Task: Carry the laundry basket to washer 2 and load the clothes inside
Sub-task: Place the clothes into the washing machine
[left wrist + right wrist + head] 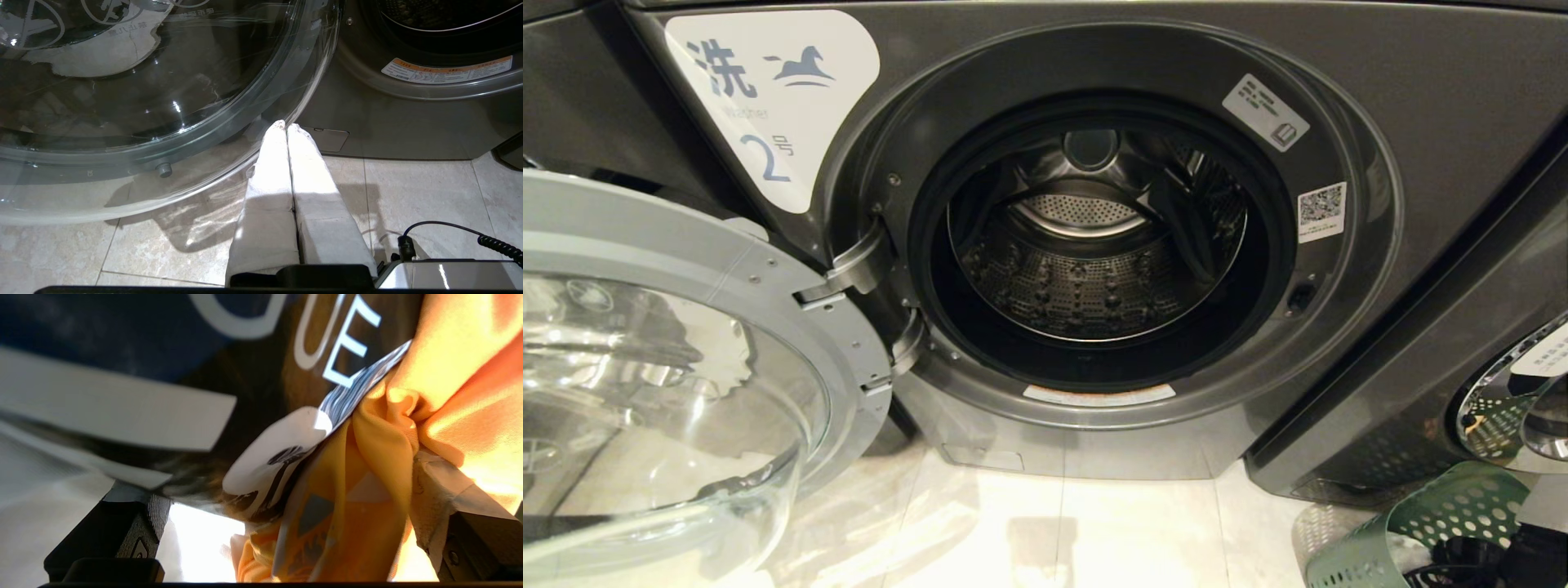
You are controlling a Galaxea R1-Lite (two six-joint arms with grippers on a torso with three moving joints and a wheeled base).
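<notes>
Round chrome-rimmed glass door [686,384] swung fully open at left, hinged to washer 2 [1143,73], dark grey front-loader with white horse-logo label [772,90] reading 2. Steel perforated drum [1086,253] exposed, no clothes visible inside. Left gripper [286,126], white-wrapped fingers pressed together, holding nothing, low over the beige tile floor [408,196] just beside the door's lower edge. Second grey washer [1421,343] to the right. Dark green perforated plastic laundry basket [1437,514] on floor at far right, before that second washer. Right gripper [282,490] down among the clothes, jaws spread wide, orange garment [449,396] and dark printed fabric [122,339] bunched between them; no closed grip.
</notes>
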